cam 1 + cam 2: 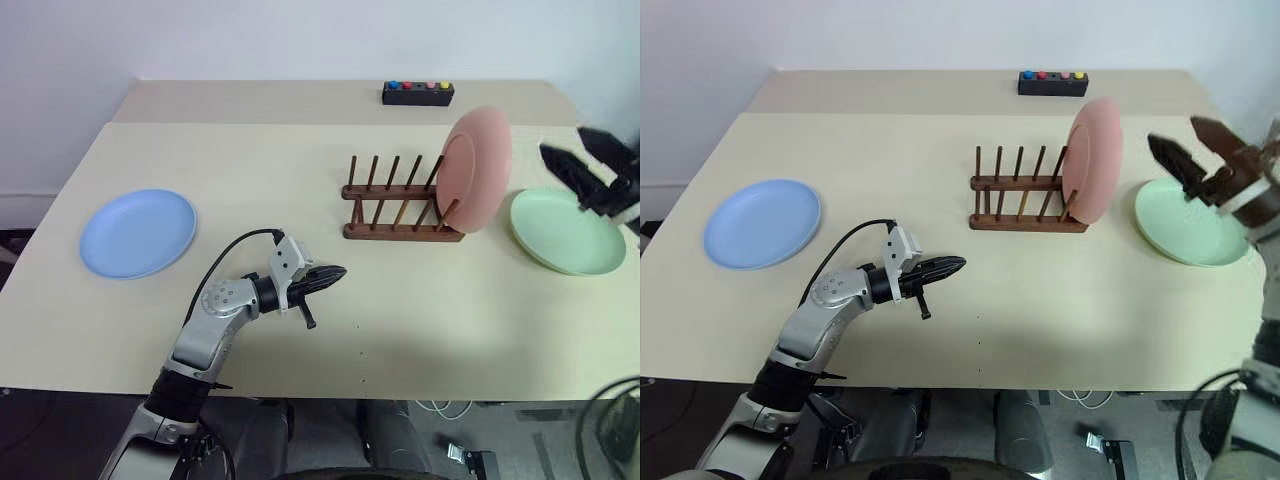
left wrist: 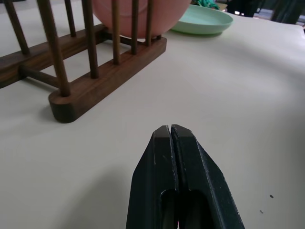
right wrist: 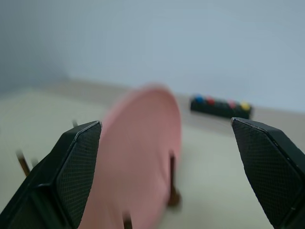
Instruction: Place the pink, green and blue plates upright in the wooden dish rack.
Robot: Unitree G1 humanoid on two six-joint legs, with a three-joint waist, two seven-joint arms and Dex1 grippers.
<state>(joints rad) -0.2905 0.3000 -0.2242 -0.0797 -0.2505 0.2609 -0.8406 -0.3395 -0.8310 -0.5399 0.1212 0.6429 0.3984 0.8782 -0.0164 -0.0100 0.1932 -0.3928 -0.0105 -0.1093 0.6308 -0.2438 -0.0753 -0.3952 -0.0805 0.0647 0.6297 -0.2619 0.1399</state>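
Observation:
The pink plate (image 1: 478,168) stands upright in the right end of the wooden dish rack (image 1: 395,200). Flat on the table to the rack's right lies the green plate (image 1: 562,232). At the far left of the table the blue plate (image 1: 138,231) also lies flat. My right gripper (image 1: 1188,145) hovers open above the green plate, just right of the pink one, with nothing between its fingers. My left gripper (image 1: 338,272) is shut and empty, low over the table in front of the rack.
A small black box with coloured buttons (image 1: 418,93) sits at the back of the table (image 1: 280,160), behind the rack. The table's front edge runs just below my left arm.

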